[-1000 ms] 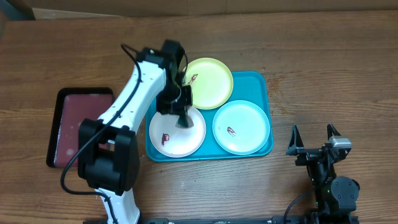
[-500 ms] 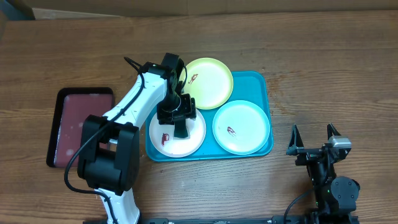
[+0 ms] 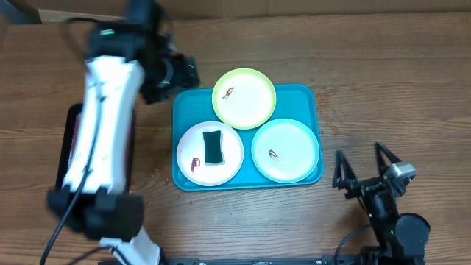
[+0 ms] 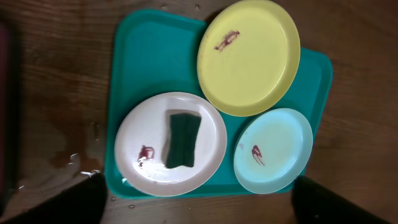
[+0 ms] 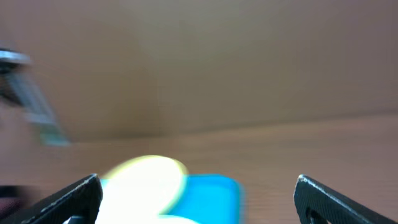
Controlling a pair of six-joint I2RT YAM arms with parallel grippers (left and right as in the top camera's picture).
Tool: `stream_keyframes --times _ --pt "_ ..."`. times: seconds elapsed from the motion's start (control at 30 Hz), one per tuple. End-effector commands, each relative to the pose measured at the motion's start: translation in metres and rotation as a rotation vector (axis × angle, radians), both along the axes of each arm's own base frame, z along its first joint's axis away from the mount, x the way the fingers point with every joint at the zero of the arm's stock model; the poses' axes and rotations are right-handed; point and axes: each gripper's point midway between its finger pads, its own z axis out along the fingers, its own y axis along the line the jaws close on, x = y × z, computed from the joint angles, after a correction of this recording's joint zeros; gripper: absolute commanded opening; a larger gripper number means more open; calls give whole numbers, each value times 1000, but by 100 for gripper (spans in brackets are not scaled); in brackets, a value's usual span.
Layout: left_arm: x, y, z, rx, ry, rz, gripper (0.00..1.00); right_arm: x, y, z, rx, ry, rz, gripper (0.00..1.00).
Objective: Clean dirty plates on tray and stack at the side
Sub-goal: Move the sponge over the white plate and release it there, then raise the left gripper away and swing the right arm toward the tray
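Centrally on the worktop [image 3: 383, 73] sits the turquoise tray [image 3: 195, 110] with all three plates. The yellow-green plate [image 3: 244, 98] overlaps its far rim, the white plate [image 3: 232, 156] fills its near left corner, and the mint plate [image 3: 285, 150] its near right. A dark green sponge [image 3: 213, 147] lies on the white plate beside the smear. The left hand [image 3: 175, 73] hangs high near the tray's far left corner, fingers wide apart and empty. The right hand [image 3: 360, 158] is starting to move by the worktop's near right corner, also spread and empty.
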Motion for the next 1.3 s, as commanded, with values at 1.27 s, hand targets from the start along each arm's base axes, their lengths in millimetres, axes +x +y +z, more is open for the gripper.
stream_keyframes --times 1.27 --pt "-40 50 10 90 83 115 100 68 80 161 -124 886 227 89"
